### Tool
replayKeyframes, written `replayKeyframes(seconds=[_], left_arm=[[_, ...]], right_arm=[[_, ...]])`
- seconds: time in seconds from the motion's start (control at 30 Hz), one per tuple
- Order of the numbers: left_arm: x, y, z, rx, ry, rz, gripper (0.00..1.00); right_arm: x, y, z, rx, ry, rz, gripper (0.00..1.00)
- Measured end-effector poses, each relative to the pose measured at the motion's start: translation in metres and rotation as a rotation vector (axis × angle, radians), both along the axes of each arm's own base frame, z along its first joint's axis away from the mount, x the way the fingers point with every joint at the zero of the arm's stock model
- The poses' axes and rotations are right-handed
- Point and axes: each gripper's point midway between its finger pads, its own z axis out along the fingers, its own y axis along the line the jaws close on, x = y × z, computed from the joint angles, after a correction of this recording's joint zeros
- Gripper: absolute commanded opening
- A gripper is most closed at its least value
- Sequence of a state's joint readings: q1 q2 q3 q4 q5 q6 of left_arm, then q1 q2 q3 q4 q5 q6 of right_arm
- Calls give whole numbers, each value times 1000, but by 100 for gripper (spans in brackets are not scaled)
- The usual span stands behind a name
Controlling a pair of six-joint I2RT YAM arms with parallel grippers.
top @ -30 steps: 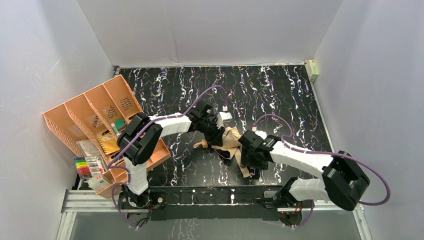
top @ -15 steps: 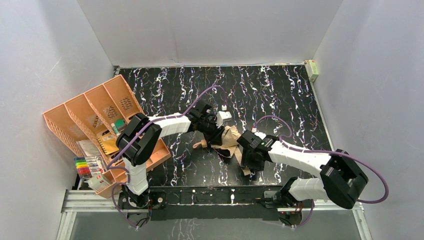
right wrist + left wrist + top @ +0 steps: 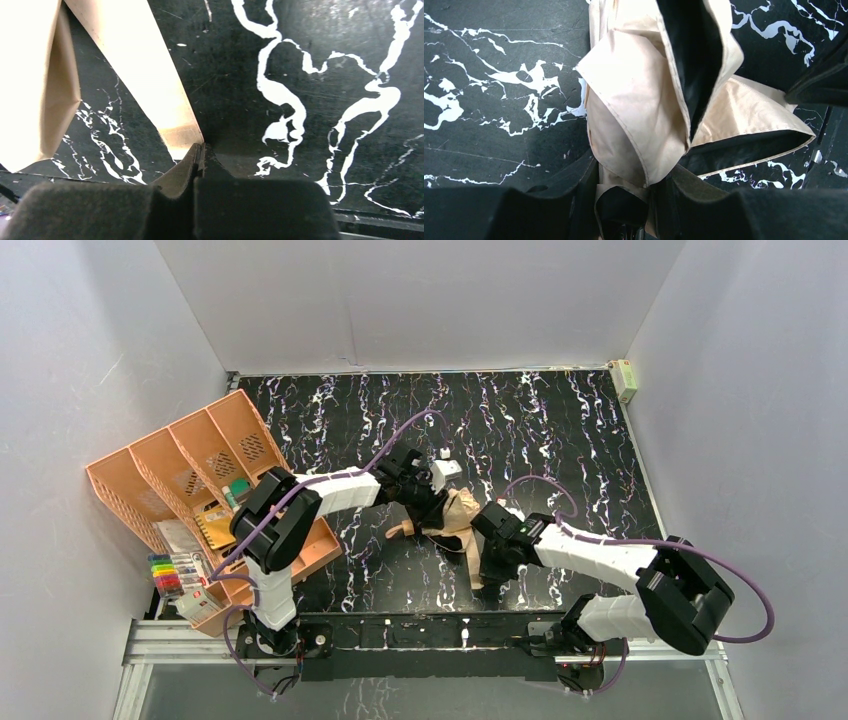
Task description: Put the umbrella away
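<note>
The umbrella lies half folded in the middle of the black marble table, tan outside and black inside, with its small handle pointing left. My left gripper is shut on the bunched canopy; in the left wrist view the umbrella fills the space between the fingers of the left gripper. The tan strap trails toward the near edge. My right gripper is low over it. In the right wrist view the right gripper is shut, its tips touching the end of the strap; a pinch does not show.
An orange desk organizer with papers stands at the left edge, and a box of coloured markers sits near its front. A small pale object rests in the back right corner. White walls close in three sides.
My right gripper has gone from open to shut and has shifted a little left along the strap. The left gripper kept its hold on the umbrella.
</note>
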State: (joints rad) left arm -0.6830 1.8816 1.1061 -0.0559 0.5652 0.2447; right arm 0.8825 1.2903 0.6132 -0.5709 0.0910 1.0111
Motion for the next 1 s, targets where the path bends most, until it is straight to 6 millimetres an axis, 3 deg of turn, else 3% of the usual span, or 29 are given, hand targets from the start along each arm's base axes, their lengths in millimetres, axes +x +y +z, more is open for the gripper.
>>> replayKeyframes(seconds=[0.37, 0.47, 0.63, 0.8, 0.83, 0.93, 1.0], left_arm=[[4, 3, 1, -3, 3, 104, 0], [8, 4, 1, 5, -4, 133, 0], [22, 8, 1, 26, -49, 194, 0], [25, 10, 2, 36, -67, 192, 0], [25, 10, 2, 36, -71, 187, 0], [25, 10, 2, 38, -80, 174, 0], [26, 10, 2, 38, -84, 170, 0]], right_arm=[[-2, 18, 4, 95, -7, 35, 0], [-9, 25, 4, 113, 6, 79, 0], [-41, 43, 2, 144, 86, 199, 0], [-48, 45, 3, 127, 84, 215, 0], [-47, 43, 4, 115, 72, 210, 6], [-37, 19, 7, 30, 0, 172, 47], [-26, 7, 13, 8, -40, 140, 57]])
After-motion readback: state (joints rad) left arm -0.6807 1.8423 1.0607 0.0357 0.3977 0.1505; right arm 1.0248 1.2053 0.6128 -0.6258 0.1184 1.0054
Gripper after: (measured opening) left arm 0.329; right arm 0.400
